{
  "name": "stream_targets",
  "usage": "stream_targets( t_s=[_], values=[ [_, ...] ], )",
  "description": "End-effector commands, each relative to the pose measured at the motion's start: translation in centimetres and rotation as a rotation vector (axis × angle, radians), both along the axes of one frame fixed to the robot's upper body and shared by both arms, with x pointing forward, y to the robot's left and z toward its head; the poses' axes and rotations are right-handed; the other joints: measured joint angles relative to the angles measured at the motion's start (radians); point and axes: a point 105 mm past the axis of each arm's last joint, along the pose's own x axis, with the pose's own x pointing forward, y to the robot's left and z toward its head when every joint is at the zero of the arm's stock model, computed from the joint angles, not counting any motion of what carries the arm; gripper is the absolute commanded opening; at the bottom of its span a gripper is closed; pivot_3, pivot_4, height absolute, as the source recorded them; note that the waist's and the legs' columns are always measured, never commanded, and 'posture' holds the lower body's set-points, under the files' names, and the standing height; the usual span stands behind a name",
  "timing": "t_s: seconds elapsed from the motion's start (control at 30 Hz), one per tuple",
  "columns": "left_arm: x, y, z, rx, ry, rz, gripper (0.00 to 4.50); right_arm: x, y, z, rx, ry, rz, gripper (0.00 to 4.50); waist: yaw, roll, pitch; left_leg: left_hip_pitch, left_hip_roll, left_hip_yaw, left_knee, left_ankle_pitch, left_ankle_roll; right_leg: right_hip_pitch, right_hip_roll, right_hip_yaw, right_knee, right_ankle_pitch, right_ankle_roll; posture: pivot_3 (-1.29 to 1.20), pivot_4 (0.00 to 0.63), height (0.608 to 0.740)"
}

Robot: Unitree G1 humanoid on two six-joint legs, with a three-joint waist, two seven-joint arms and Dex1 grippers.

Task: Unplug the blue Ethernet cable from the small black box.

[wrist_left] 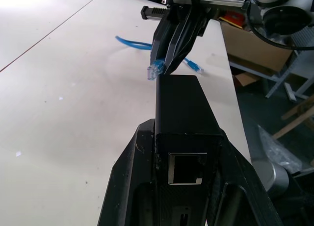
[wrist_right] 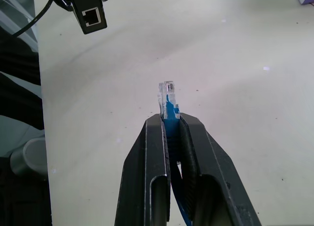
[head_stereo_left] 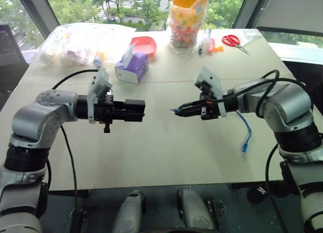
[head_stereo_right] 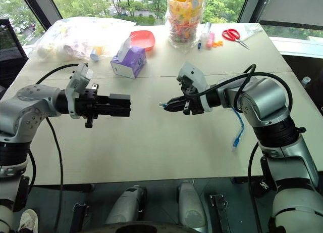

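**Above the table's middle, plug and box held apart**

Over the middle of the table (head_stereo_left: 166,157), both arms hover level and face each other. The left gripper (head_stereo_left: 135,110) has its jaws clamped on the small black box (wrist_left: 182,106), gripping its sides so that the port faces stay free; one empty socket looks back at the left wrist camera. Opposite, the right gripper (head_stereo_left: 177,111) has its jaws pinched on the blue Ethernet cable (head_stereo_right: 238,127) just behind its clear plug (wrist_right: 167,94), which sticks out past the fingertips, a hold suited to a straight pull along the socket's axis. A bare gap of table shows between plug and box, so I judge the cable already out. Its remaining length loops down behind the right arm, and the far plug lies on the table near the right edge. Along the far edge (well away from the work) stand a purple tissue box (head_stereo_left: 132,66), a red bowl (head_stereo_left: 144,44), a jar of colourful bits (head_stereo_left: 187,21) and red scissors (head_stereo_left: 232,41).
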Motion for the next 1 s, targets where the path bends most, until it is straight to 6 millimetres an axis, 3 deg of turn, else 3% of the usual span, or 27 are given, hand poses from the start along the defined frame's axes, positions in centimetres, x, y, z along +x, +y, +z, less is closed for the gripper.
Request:
stream_targets(
  t_s=[0.03, 0.2, 0.3, 0.33, 0.4, 0.57, 0.7, 1.0],
  values=[
    [-0.2, 0.0, 1.0, -0.017, -0.041, -0.004, 0.54, 0.5, -0.1, 1.3, 0.033, -0.056, -0.013, 0.05, 0.002, 0.000, 0.000, 0.000, 0.000, 0.000, 0.000, 0.000, 0.000, 0.000, 0.000, 0.000, 0.000, 0.000, 0.000, 0.00, 0.150, 0.740],
    [0.2, -0.7, 0.4, -0.044, -0.022, 0.014, 0.54, 3.1, 0.4, 0.2, 0.038, -0.114, -0.115, 0.05, 0.003, 0.000, 0.000, 0.000, 0.000, 0.000, 0.001, 0.000, 0.000, 0.000, 0.000, 0.000, 0.000, 0.000, 0.000, 0.00, 0.150, 0.740],
    [1.8, -1.9, -2.1, -0.033, -0.103, 0.107, 0.54, 7.8, -0.1, -1.0, 0.064, -0.131, -0.369, 0.05, 0.000, 0.000, 0.000, 0.000, 0.000, 0.000, 0.001, 0.000, 0.000, 0.001, 0.000, 0.000, 0.000, 0.000, 0.000, 0.00, 0.150, 0.740],
    [2.4, -2.4, -2.7, -0.042, -0.124, 0.141, 0.54, 8.7, -0.2, -1.3, 0.073, -0.126, -0.421, 0.87, 0.002, 0.000, -0.001, 0.001, 0.000, 0.001, 0.001, 0.000, 0.000, 0.002, 0.000, 0.001, 0.000, 0.000, 0.000, 0.00, 0.150, 0.740],
    [3.0, -2.9, -3.5, -0.053, -0.155, 0.180, 0.54, 9.0, 0.1, -1.3, 0.093, -0.117, -0.426, 1.65, 0.006, 0.000, 0.000, 0.001, 0.000, 0.001, 0.001, 0.000, 0.000, 0.001, 0.000, 0.001, 0.000, 0.001, -0.001, 0.00, 0.150, 0.740],
    [4.9, -3.3, -5.3, -0.036, -0.258, 0.270, 0.54, 8.6, 0.0, -1.4, 0.099, -0.123, -0.435, 4.38, 0.009, 0.000, 0.000, -0.006, -0.001, 0.000, 0.001, 0.000, 0.000, -0.005, -0.001, 0.001, 0.000, 0.001, -0.001, 0.00, 0.150, 0.740],
    [6.9, -4.1, -7.0, -0.065, -0.323, 0.367, 0.54, 7.6, -1.6, -1.5, 0.098, -0.132, -0.496, 4.45, 0.024, 0.000, -0.001, -0.006, -0.002, 0.000, 0.001, 0.000, 0.000, -0.005, -0.001, 0.000, 0.000, 0.001, -0.001, 0.00, 0.150, 0.740],
    [7.3, -3.1, -11.8, -0.044, -0.278, 0.443, 0.54, 4.0, -3.3, -1.9, 0.109, -0.109, -0.570, 4.45, 0.028, 0.000, -0.001, -0.005, -0.001, 0.000, 0.001, 0.000, 0.000, -0.005, -0.001, 0.000, 0.001, 0.001, 0.000, 0.00, 0.150, 0.740]
  ],
)
